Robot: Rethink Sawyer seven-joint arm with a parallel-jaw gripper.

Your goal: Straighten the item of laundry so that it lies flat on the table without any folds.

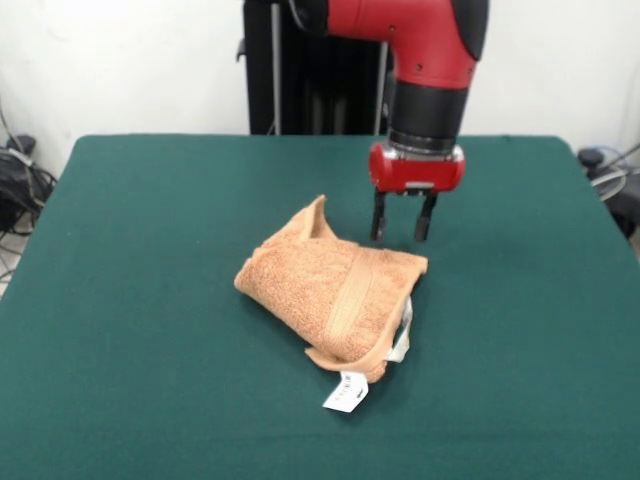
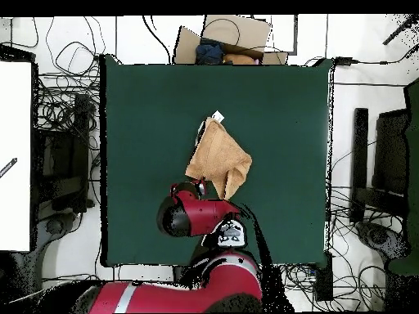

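A white wall backs the scene, with cables (image 2: 61, 123) tangled on the floor at the sides and a cardboard box (image 2: 233, 37) beyond one edge of the table. The table (image 1: 150, 250), covered in dark green cloth, fills most of the front view. The red and black arm (image 1: 430, 60) descends from above in the front view; overhead, its red links extend from the base toward the table centre. The item of laundry (image 1: 330, 290), an orange-tan terry towel, lies near the middle of the table, folded over itself into a rumpled, roughly triangular heap, with one corner standing up at its far side. A woven border band (image 1: 350, 300) runs across its upper layer. The gripper (image 1: 403, 218) hangs just beyond the towel's far edge, its two dark fingers pointing down, parted, with nothing between them and not touching the cloth. Two white tags (image 1: 345, 392) protrude at the towel's near edge, the lower one lying on the green cloth.
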